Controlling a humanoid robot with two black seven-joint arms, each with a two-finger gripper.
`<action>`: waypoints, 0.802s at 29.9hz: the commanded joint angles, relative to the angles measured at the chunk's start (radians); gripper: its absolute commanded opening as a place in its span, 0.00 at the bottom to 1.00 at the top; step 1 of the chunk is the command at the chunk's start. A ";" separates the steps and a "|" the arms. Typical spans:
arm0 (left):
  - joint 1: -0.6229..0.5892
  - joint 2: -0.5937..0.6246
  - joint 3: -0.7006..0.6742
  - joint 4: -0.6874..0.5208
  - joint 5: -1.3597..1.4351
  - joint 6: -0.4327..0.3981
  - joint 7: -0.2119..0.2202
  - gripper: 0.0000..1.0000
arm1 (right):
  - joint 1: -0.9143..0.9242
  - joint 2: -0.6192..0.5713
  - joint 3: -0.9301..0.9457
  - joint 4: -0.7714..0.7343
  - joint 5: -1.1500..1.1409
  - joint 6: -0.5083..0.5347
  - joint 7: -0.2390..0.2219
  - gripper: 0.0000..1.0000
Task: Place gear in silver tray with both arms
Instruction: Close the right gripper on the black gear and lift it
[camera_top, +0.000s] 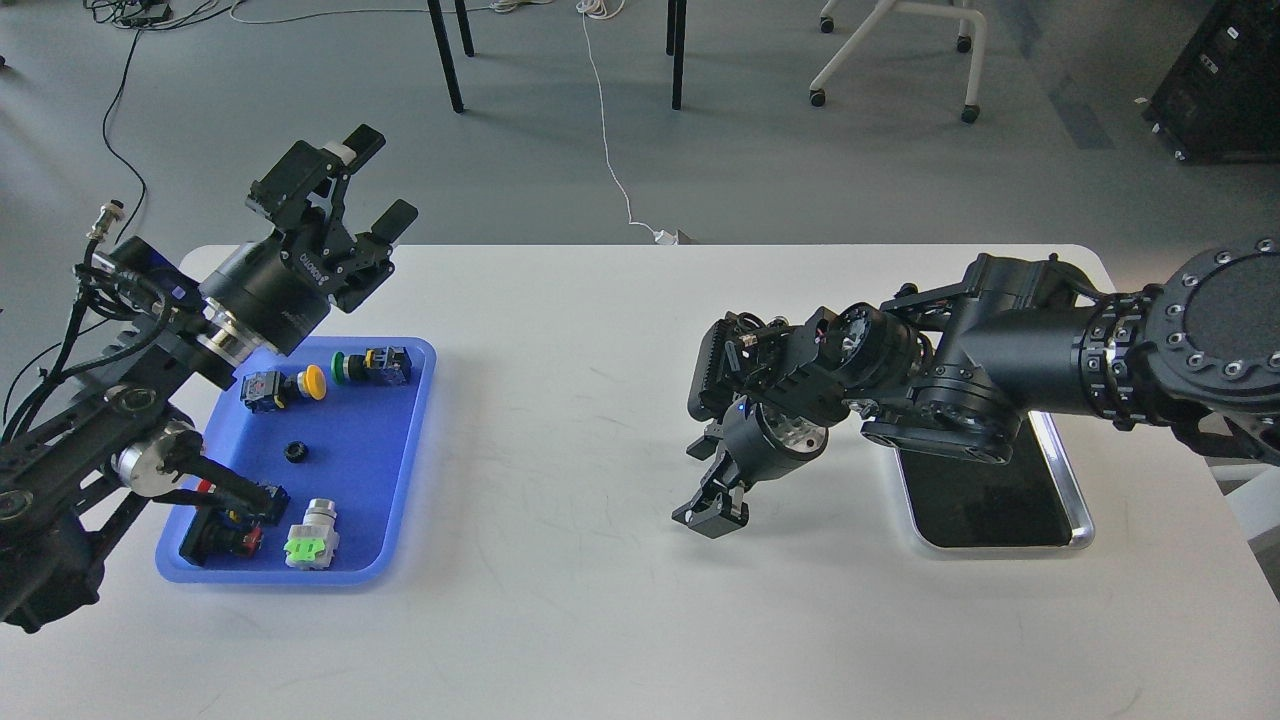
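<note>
The small black gear that lay on the white table is hidden under my right gripper (708, 508). That gripper points down at the table's middle, left of the silver tray (1072, 500). Its fingers are dark and bunched, so I cannot tell whether they are open or shut. The tray lies at the right with its dark bottom bare, and my right arm crosses over its far end. My left gripper (378, 180) is open and empty, raised above the far edge of the blue tray (400, 480).
The blue plastic tray at the left holds several push-button switches, such as a yellow one (312, 381) and a green one (311, 548), and a small black gear-like part (295, 452). My left arm's lower links hang over the tray's left side.
</note>
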 joint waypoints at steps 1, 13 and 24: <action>0.000 0.000 0.000 -0.001 0.000 0.000 0.000 0.98 | -0.001 -0.002 -0.008 0.000 0.002 -0.005 0.000 0.72; 0.000 0.000 0.000 -0.001 -0.001 0.000 0.000 0.98 | -0.013 -0.002 -0.013 -0.002 0.002 -0.003 0.000 0.53; 0.000 0.002 0.000 -0.001 -0.001 -0.002 0.000 0.98 | -0.015 -0.006 -0.033 0.000 0.003 -0.003 0.000 0.44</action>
